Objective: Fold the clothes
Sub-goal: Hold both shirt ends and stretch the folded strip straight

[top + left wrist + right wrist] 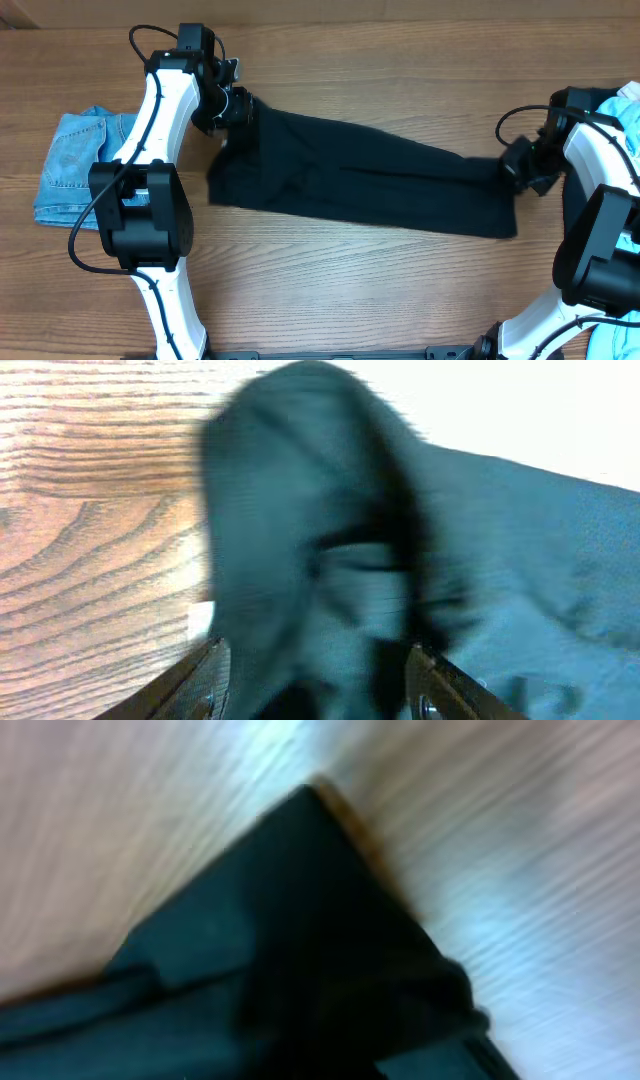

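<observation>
while the black garment (pixel 360 180) lies stretched across the wooden table (pixel 350 60), each of its ends meets a gripper. its left end rises off the wood in a bunch to the left gripper (pixel 232 108), which stands at the far left corner of the cloth. in the left wrist view the left gripper (pixel 320 685) has a thick wad of the garment (pixel 330 540) between its fingers (pixel 205 685); the jaws stand partly apart, loose around that wad, so the cloth is not held. a small white label (pixel 200 620) shows at the cloth's edge, just beside the left finger.

the right end of the garment narrows to the right gripper (pixel 518 165), touching it. that gripper's jaws are closed, and the cloth looks pinched there. the right wrist view is blurred: it shows only a dark corner of the garment (pixel 300 950) over the wood, running down to the bottom edge of the picture.

between the two grippers the cloth lies mostly flat, slanting from far left to near right. a folded denim piece (pixel 75 165) lies well apart at the left edge of the table, and a pale-blue piece (pixel 627 110) shows behind the right arm.
</observation>
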Controlling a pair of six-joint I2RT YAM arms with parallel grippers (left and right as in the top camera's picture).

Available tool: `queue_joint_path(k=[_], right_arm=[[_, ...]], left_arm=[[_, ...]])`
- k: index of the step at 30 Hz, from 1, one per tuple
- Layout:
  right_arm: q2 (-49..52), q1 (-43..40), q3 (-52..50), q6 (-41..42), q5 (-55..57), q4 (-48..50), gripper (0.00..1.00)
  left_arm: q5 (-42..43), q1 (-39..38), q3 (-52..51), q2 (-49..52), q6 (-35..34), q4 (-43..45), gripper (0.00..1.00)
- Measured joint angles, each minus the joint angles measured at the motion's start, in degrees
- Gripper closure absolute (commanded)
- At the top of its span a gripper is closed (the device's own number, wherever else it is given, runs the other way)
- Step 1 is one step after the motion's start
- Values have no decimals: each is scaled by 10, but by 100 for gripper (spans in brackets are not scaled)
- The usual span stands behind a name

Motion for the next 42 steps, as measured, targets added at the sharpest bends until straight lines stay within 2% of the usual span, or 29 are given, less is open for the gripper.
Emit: queue_joint_path(k=[1, 4, 8, 9, 11, 14, 16, 22, 25, 30, 31, 33, 34, 36, 37, 38, 39, 42], right_arm=[[0, 0, 0, 2, 21, -6, 61], [0, -1, 0, 9, 71, -19, 42], [0, -13, 0, -24, 37, 4, 37], [0, -19, 0, -44, 9, 10, 38], [0, -26, 0, -82, -51, 21, 47], [0, -28, 0, -133, -133, 30, 51], [0, -27, 0, -150, -163, 30, 51], [0, -27, 0, -167, -192, 30, 55], [0, -26, 0, -170, -196, 26, 55], [0, -27, 0, -173, -196, 17, 55], [0, -27, 0, -173, -195, 14, 55], [0, -27, 0, -173, -194, 12, 55], [0, -27, 0, -173, -194, 12, 56], [0, -26, 0, -173, -189, 12, 59], [0, -27, 0, -164, -175, 7, 64], [0, -26, 0, -155, -156, -2, 73], [0, -26, 0, -143, -134, -12, 77], [0, -26, 0, -127, -101, -16, 81]], left_arm=[[0, 0, 0, 0, 0, 1, 40], [0, 0, 0, 0, 0, 3, 40], [6, 0, 0, 0, 0, 0, 39], [22, 0, 0, 0, 5, -4, 38], [60, 0, 0, 0, 17, -9, 37], [114, -2, 0, 0, 33, -29, 35], [121, -9, 0, 0, 46, -43, 32], [56, -61, 0, 0, 61, -17, 39], [32, -85, 0, 1, 64, 8, 52], [-17, -89, 0, 22, 64, 8, 48], [-19, -89, 0, 25, 63, 7, 55], [-31, -89, 0, 35, 63, 7, 77], [-33, -89, 0, 36, 60, 9, 95], [-38, -89, 0, 36, 62, 14, 96], [-40, -89, 0, 36, 61, 12, 96], [-47, -87, 0, 36, 53, 7, 96], [-55, -85, 0, 36, 44, -2, 96], [-69, -62, 0, 36, 25, -17, 96]])
